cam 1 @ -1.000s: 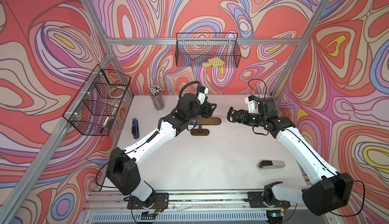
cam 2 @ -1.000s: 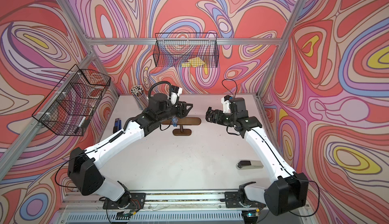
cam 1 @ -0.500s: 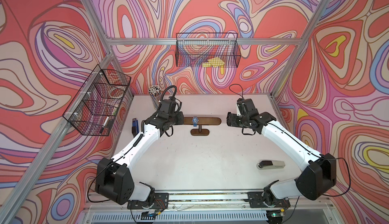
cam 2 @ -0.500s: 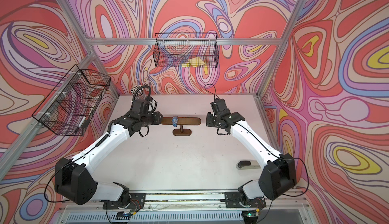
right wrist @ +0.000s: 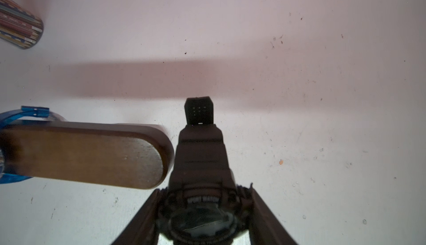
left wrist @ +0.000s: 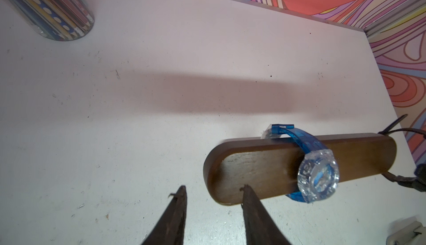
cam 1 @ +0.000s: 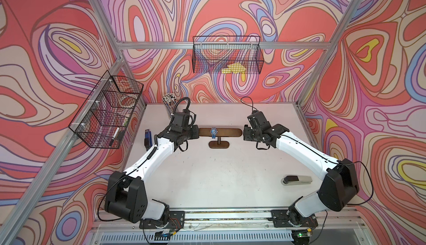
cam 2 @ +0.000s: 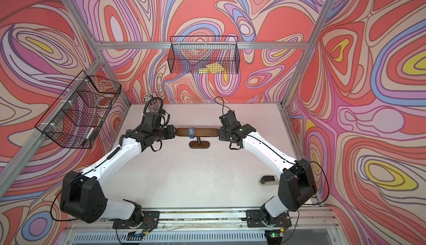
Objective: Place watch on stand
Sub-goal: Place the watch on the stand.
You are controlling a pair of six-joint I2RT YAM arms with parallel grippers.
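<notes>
The dark wooden stand [cam 1: 224,132] stands at the table's back middle. A translucent blue watch [cam 1: 213,132] is strapped round its top bar [left wrist: 265,172], left of the post. My left gripper [cam 1: 196,132] hovers at the bar's left end; in the left wrist view its fingers [left wrist: 178,209] are open with nothing between them. My right gripper [cam 1: 244,134] sits just off the bar's right end, shut on a black sport watch [right wrist: 200,154]. The black watch's strap points toward the table's back beside the bar's rounded end [right wrist: 147,158].
A cup of pencils [cam 1: 169,102] stands at the back left. A blue object [cam 1: 147,137] lies near the left wall and a grey stapler [cam 1: 297,180] at the front right. Wire baskets hang on the left wall [cam 1: 108,114] and back wall [cam 1: 227,57].
My left gripper has pulled back leftward off the stand, and the blue watch now shows on the bar. My right gripper has come down and in to the bar's right end with the black watch.
</notes>
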